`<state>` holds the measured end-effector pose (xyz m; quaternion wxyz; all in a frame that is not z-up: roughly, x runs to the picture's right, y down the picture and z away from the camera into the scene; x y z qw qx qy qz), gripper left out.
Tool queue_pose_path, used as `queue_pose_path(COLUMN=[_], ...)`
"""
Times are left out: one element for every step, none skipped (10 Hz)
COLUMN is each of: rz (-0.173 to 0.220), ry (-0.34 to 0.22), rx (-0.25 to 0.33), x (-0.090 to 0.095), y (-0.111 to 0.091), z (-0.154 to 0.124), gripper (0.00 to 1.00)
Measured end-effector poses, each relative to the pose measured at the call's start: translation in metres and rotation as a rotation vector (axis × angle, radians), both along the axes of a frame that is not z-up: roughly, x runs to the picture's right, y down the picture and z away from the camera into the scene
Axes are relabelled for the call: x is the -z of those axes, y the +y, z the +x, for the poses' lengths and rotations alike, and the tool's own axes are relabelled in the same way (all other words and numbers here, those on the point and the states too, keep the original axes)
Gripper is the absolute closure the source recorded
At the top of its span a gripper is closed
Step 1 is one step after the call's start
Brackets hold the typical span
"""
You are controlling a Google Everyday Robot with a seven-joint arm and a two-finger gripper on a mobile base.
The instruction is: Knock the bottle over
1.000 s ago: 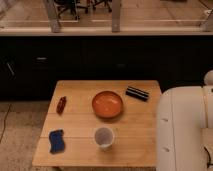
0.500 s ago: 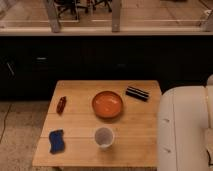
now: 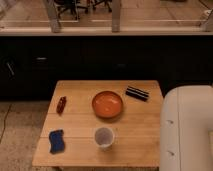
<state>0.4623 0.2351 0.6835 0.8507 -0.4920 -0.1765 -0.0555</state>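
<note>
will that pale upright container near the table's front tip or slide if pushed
Standing upright and narrower at its base, the container probably tips if pushed near the rim. It looks thin and light, so a low push may only slide it. Once down it could roll across the table. The gripper is out of view.

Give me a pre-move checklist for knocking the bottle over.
1. Target identified: cannot tell. The pale upright container near the table's front edge is the only standing thing and may be the bottle.
2. Target standing: ok.
3. Gripper in view: not ok. Only the white arm body shows at the right.
4. Fall path: ok to the right, over bare table.
5. Neighbours: not ok behind, where the orange bowl sits close. The blue sponge lies apart to the left.
</note>
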Motion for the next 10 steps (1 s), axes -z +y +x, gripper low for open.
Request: queue_pose_path(rz=[0.001, 0.005, 0.008, 0.013, 0.017, 0.019, 0.015, 0.015, 0.013, 0.010], ry=[0.002, -0.008, -0.025, -0.050, -0.071, -0.100, -0.131, -0.158, -0.186, -0.223], rx=[0.003, 0.005, 0.010, 0.019, 0.029, 0.041, 0.054, 0.070, 0.086, 0.105], x=[0.002, 0.003, 0.004, 0.005, 0.006, 0.008, 0.010, 0.015, 0.020, 0.026], y=[0.002, 0.003, 0.004, 0.003, 0.002, 0.000, -0.002, -0.005, -0.007, -0.009], z=[0.000, -0.001, -0.004, -0.011, -0.018, -0.030, -0.043, -0.060, -0.077, -0.099], gripper=[0.98, 0.98, 0.98, 0.98, 0.98, 0.98, 0.98, 0.98, 0.98, 0.98])
